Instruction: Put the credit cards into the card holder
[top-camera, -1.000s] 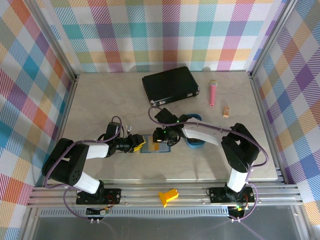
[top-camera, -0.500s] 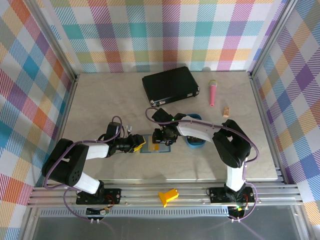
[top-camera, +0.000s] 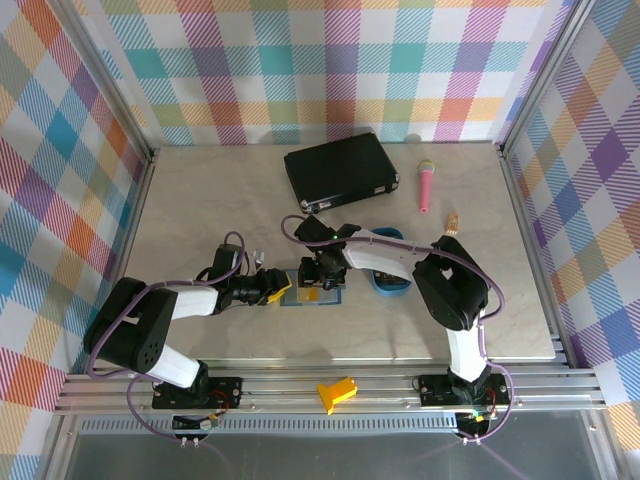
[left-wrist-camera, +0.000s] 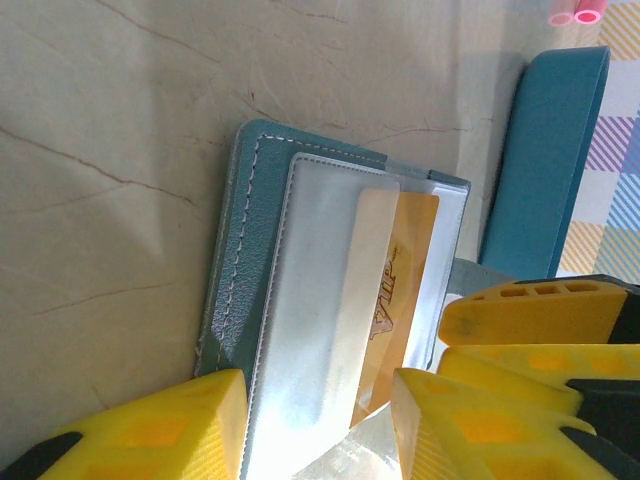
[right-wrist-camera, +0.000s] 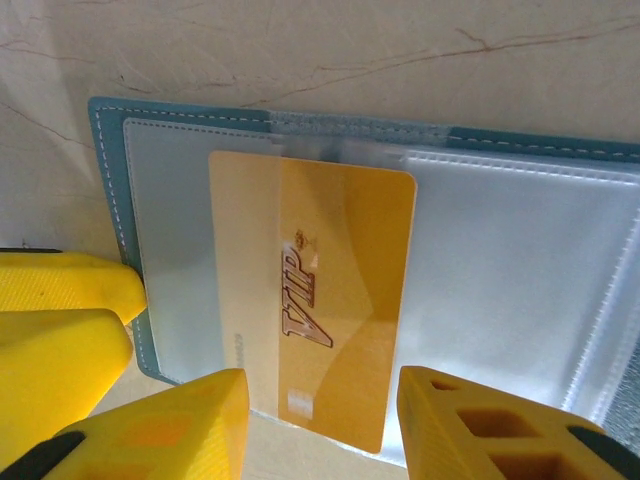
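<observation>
Jaws of right gripper (right-wrist-camera: 320, 402) apart, one yellow finger on each side of the near end of an orange card (right-wrist-camera: 330, 300) marked VIP; contact with it not clear. Card flat on the open holder (right-wrist-camera: 105, 150), one long edge paler under a frosted pocket, the rest bare. Jaws of left gripper (left-wrist-camera: 318, 400) likewise apart, astride one end of the holder's pale pockets, a clear flap curling up between the fingers; touch or no touch impossible to tell. Left fingers just beside the holder's teal edge, close to the right ones. From above: both grippers tip to tip over the holder near the middle of the table (top-camera: 200, 200), left reaching in from the left, right arm (top-camera: 400, 262) arcing in from the right. Just right of the holder, blue tray (top-camera: 392, 288), partly under that arm, contents hidden. Further back, well apart, black case (top-camera: 342, 168); right of it a pink pen (top-camera: 425, 187) and a small tan bit (top-camera: 453, 222). Yellow block (top-camera: 337, 392) on the front rail (top-camera: 250, 385).
</observation>
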